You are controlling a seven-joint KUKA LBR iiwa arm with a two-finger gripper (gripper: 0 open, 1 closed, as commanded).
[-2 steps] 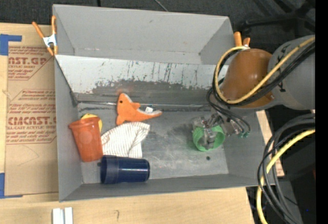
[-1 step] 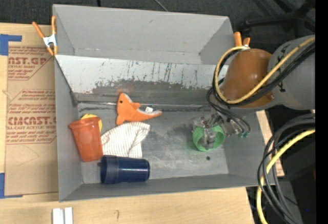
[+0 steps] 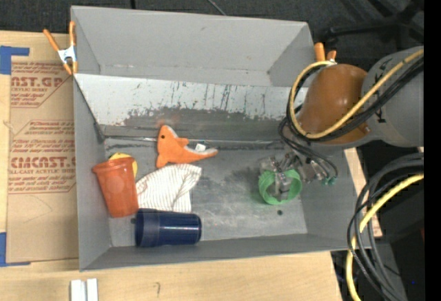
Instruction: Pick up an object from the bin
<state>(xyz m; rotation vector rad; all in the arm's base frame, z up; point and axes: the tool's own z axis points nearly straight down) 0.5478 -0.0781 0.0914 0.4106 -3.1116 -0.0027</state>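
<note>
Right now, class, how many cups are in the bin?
2: orange cup on its side at left, dark blue cup on its side at front. The green thing at the end effector may be another.

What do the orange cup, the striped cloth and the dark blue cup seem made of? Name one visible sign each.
Orange cup: probably plastic; smooth, even colour, slight sheen.
Striped cloth: woven fabric; soft crumpled folds, thin stripes.
Dark blue cup: likely plastic; smooth with a dull shine.
</note>
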